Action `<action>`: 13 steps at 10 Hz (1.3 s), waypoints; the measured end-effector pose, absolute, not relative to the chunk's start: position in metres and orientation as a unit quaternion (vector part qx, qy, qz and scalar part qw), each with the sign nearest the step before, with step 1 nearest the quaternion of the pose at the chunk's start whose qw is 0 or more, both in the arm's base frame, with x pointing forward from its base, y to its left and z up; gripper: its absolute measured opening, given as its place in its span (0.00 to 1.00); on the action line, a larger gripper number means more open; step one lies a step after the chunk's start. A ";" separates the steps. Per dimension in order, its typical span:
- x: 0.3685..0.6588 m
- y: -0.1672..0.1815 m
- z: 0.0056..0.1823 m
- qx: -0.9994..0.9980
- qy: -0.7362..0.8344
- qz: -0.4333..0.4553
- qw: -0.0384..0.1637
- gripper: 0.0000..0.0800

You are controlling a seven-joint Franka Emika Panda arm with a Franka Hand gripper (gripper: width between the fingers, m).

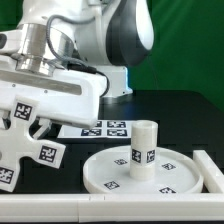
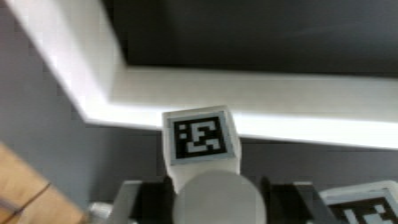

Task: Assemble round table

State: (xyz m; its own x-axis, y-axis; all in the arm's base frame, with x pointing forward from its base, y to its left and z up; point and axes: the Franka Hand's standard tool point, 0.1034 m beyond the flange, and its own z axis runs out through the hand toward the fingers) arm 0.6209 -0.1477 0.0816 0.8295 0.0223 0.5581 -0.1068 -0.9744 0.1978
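The round table's large white disc (image 1: 165,178) lies flat at the exterior view's lower right. A short white leg (image 1: 143,143) with a square tag stands upright in its central hub. My gripper (image 1: 36,124) (image 2: 214,196) is at the exterior view's left, shut on the white base piece (image 1: 22,142) (image 2: 201,138). That piece has lobed arms with black-and-white tags and hangs tilted above the table, to the left of the disc and apart from it. In the wrist view, the dark fingers (image 2: 146,200) flank a tagged arm of the piece.
The marker board (image 1: 104,128) lies on the black table behind the disc. A white rail (image 1: 120,207) runs along the front edge, with a white block (image 1: 212,168) beside the disc at the right. The wrist view shows a white wall corner (image 2: 111,75).
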 end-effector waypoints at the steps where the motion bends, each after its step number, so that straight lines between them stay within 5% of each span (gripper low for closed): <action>1: 0.620 -0.146 0.079 0.954 -0.025 0.282 0.102 0.28; 4: 0.619 -0.145 0.078 0.954 -0.026 0.281 0.101 0.28; 13: 0.596 -0.127 0.041 0.960 -0.072 0.254 0.089 0.28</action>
State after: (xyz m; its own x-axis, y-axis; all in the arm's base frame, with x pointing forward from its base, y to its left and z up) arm 0.5958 -0.1269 0.0409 0.8608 -0.0928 0.5003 -0.1831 -0.9739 0.1344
